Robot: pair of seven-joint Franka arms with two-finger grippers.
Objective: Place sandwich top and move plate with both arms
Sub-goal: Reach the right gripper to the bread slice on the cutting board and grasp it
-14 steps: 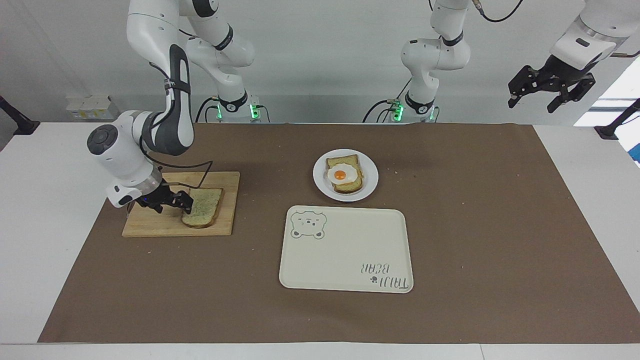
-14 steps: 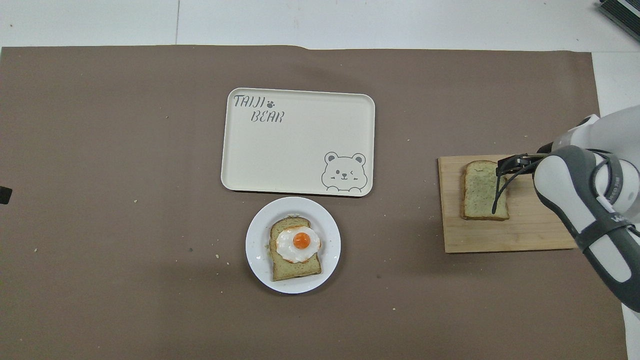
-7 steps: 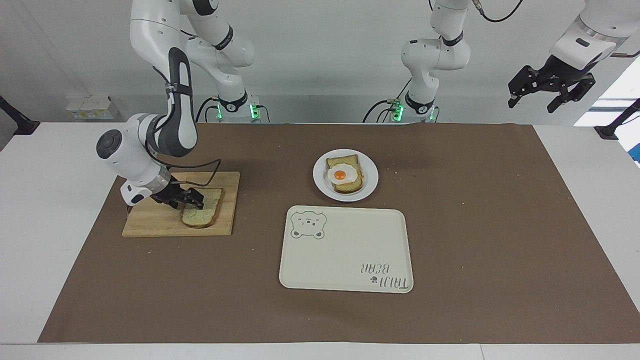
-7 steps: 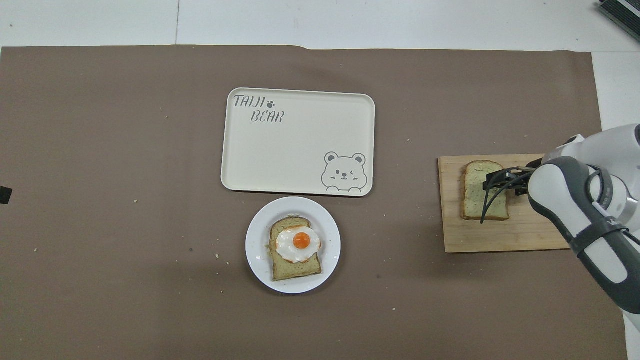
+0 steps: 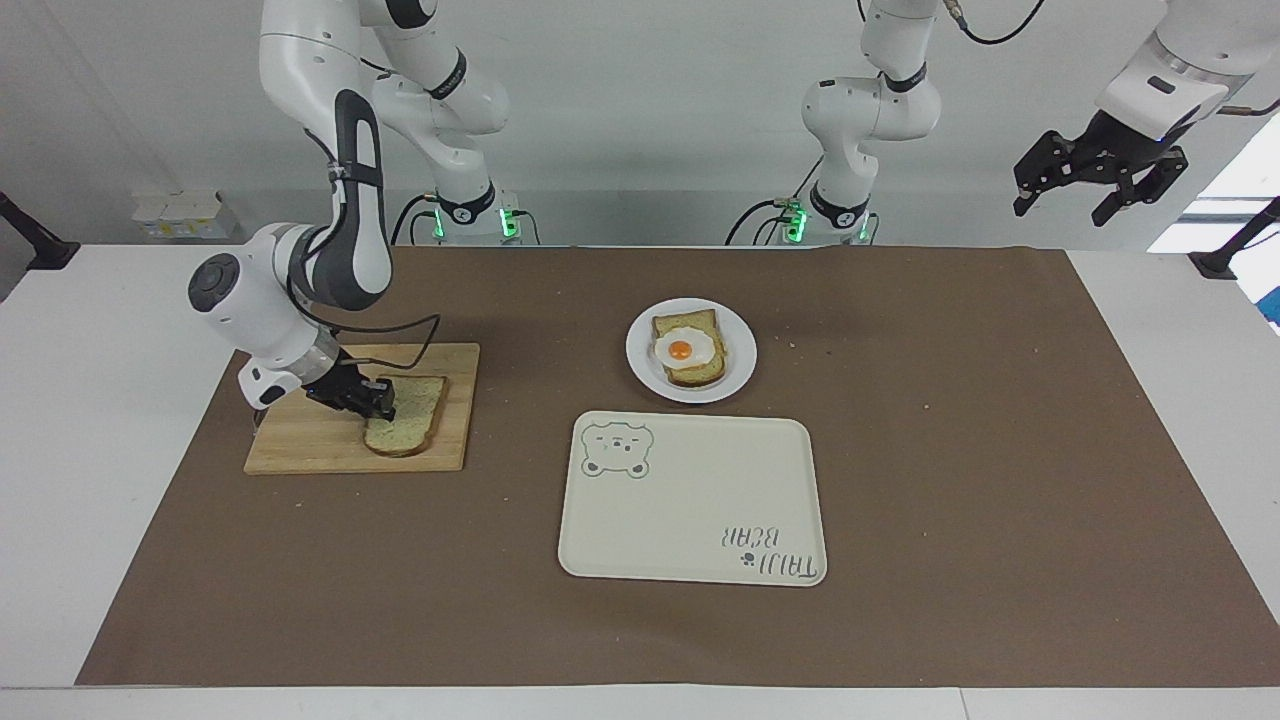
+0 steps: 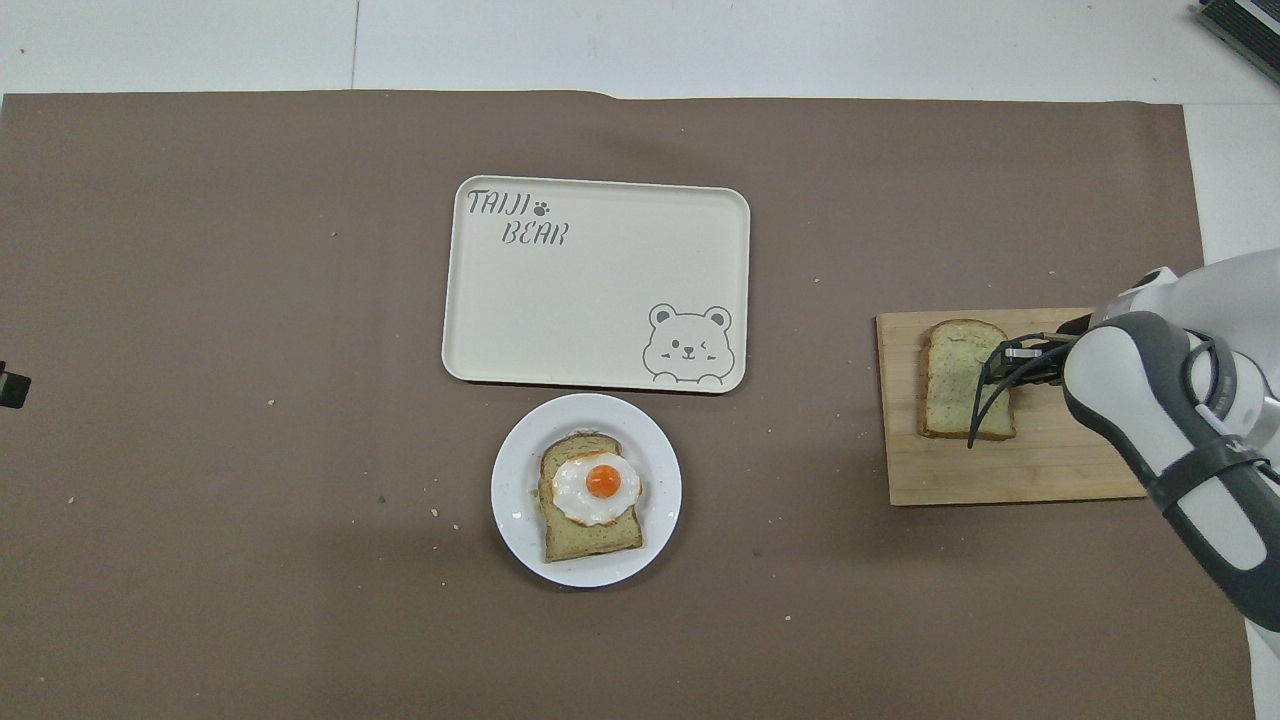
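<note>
The sandwich top (image 5: 418, 422) (image 6: 948, 390), a pale speckled bread slice with a brown crust, lies on a wooden cutting board (image 5: 310, 448) (image 6: 1040, 472) toward the right arm's end of the table. My right gripper (image 5: 378, 398) (image 6: 1004, 360) is down at the slice's edge, closing on it. The white plate (image 5: 641, 372) (image 6: 510, 512) sits mid-table and carries a toasted slice with a fried egg (image 5: 688, 352). My left gripper (image 5: 1064, 205) hangs open, high above the left arm's end of the table, holding nothing.
A cream rectangular tray (image 5: 700, 500) (image 6: 600, 290) with a bear drawing lies just farther from the robots than the plate. A brown mat (image 5: 950, 450) covers most of the table, with crumbs scattered on it.
My right gripper slid onto the bread slice's edge and its fingers began closing on it. The slice shifted slightly on the board. The left arm kept still.
</note>
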